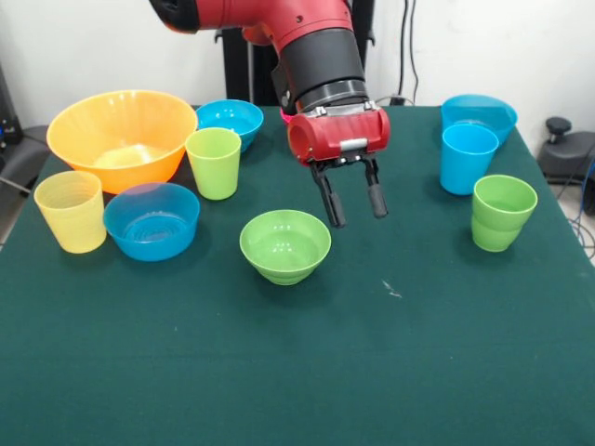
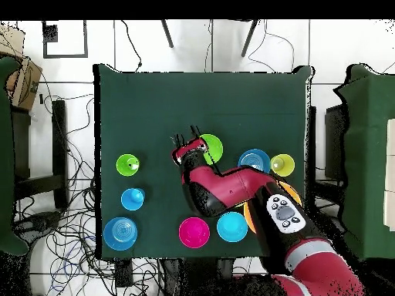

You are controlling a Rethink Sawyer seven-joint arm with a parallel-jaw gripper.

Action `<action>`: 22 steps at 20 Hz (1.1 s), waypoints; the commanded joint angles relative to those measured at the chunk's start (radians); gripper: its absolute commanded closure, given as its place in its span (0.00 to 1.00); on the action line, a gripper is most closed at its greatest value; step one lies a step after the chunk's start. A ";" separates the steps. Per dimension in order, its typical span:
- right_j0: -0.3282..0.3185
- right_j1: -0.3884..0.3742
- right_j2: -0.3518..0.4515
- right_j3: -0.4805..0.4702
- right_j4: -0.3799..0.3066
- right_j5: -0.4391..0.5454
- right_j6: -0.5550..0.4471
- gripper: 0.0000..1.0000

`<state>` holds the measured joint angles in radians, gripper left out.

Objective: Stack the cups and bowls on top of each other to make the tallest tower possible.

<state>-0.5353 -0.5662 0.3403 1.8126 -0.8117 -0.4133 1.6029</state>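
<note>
While the hand [image 1: 354, 204] hangs empty with its fingers apart just beside the small green bowl [image 1: 285, 245] at mid-counter, probably lining up a tower base, the green stepped cup [image 1: 503, 213] waits well apart by the sky-blue cup [image 1: 468, 158].

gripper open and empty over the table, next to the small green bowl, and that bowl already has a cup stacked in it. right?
Not quite. The front view shows the small green bowl empty, with no cup in it. The rest holds: the gripper is open, holds nothing and hangs beside that bowl.
</note>
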 commanded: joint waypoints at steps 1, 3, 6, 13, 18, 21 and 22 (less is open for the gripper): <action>-0.010 0.041 0.016 0.042 -0.096 -0.036 0.125 0.00; -0.015 0.044 0.023 0.042 -0.117 -0.051 0.124 0.00; -0.012 0.041 0.023 0.044 -0.132 -0.074 0.119 0.00; -0.024 0.005 0.105 0.035 -0.049 0.367 0.033 0.00; -0.010 -0.013 0.111 -0.013 0.119 0.757 -0.113 0.00; 0.006 -0.020 0.101 -0.040 0.183 0.911 -0.123 0.00; 0.012 -0.023 0.100 -0.050 0.194 0.955 -0.129 0.00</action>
<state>-0.5510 -0.5842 0.3870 1.8194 -0.6867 0.2620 1.6029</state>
